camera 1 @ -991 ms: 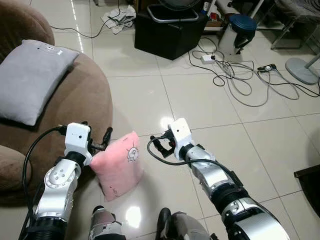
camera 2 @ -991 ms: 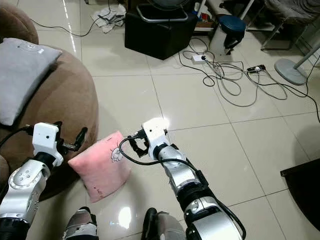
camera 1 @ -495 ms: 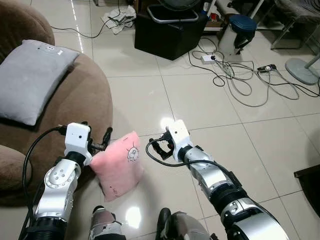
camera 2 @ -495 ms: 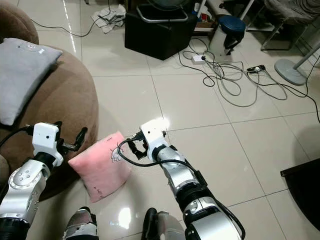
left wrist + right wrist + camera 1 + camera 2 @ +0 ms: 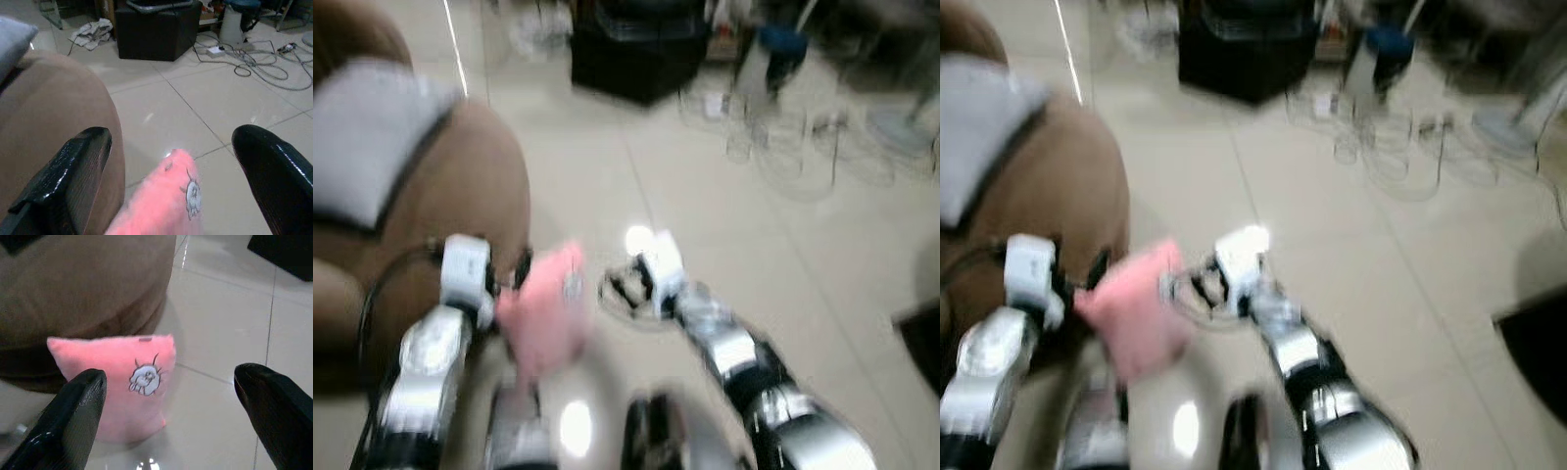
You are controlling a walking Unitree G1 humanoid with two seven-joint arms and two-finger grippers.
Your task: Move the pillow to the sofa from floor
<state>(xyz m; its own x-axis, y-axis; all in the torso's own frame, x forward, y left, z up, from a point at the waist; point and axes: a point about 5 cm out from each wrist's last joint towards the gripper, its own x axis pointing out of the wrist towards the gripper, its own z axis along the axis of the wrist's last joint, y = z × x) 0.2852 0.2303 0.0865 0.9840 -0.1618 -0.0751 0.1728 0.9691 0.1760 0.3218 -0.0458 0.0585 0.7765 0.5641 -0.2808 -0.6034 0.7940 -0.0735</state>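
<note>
Pink pillow (image 5: 115,382) stands on its edge on the tile floor (image 5: 195,107), against the brown sofa (image 5: 54,122) base. Left gripper (image 5: 171,161) spread wide just above its top edge, holding nothing; right gripper (image 5: 168,406) wide open, empty, facing its printed side. Bare tile beyond; head views blurred.

Both eye views motion-blurred; pink pillow (image 5: 161,203) cut off by left wrist frame edge, prob. on floor.

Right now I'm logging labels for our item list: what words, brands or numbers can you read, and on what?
None can be read.
pink pillow: a small drawn cartoon figure, no letters.
grey pillow on the brown sofa: too blurred to tell.
</note>
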